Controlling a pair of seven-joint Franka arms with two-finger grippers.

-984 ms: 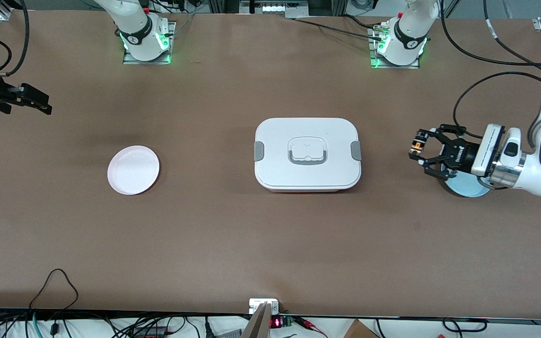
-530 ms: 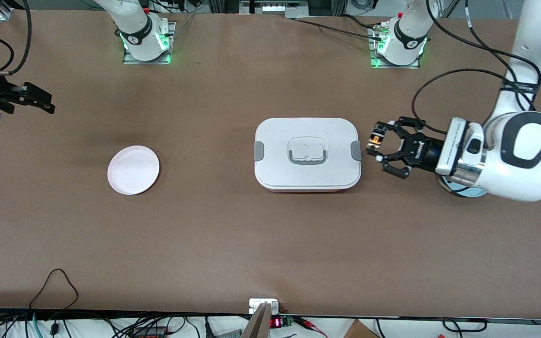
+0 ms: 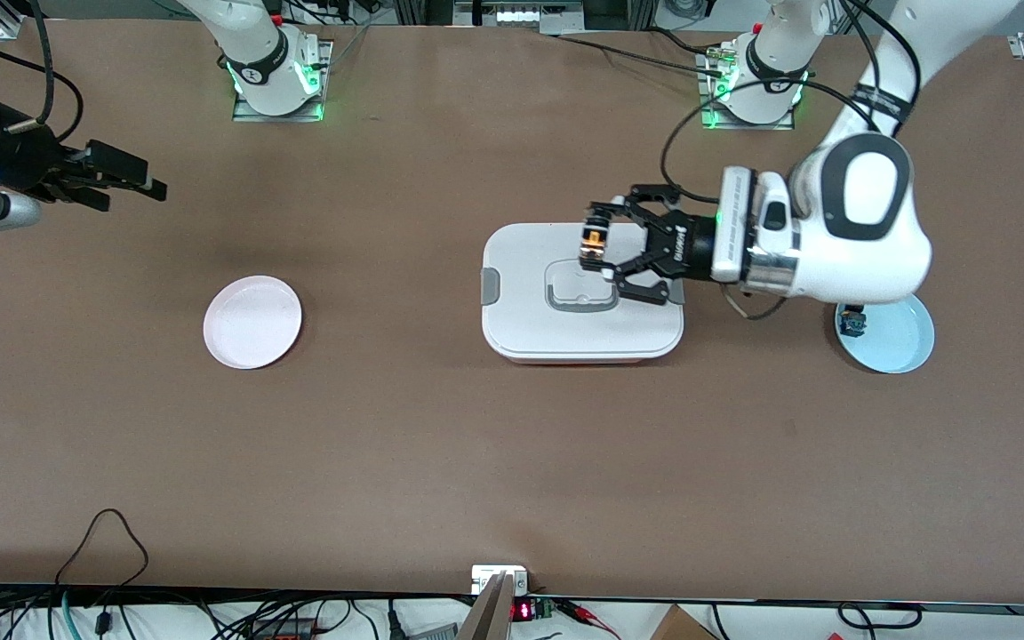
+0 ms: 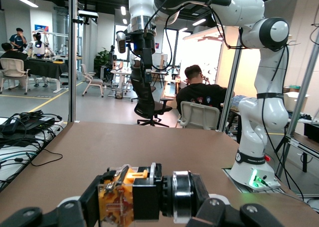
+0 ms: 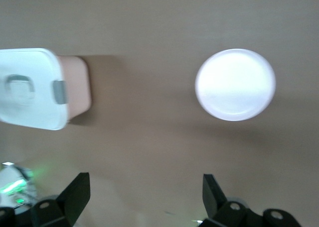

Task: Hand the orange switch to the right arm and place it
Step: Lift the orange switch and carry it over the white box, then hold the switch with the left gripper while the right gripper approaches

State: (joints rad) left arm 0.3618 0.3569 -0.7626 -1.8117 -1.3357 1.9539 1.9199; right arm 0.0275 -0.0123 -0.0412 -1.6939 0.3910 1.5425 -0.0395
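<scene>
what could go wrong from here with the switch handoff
1. The left claw holds the orange switch end to end between its widely parted fingers, up in the air over the lidded white box. If it slips, it could bounce off the lid.
2. The right claw, open, is over the table's end near the pink plate. The switch leaves little free surface for its fingers, so a misaligned grab could knock it loose.

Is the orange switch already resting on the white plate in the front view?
No, the orange switch is held in the left gripper above the lidded container; the white plate holds nothing.
</scene>
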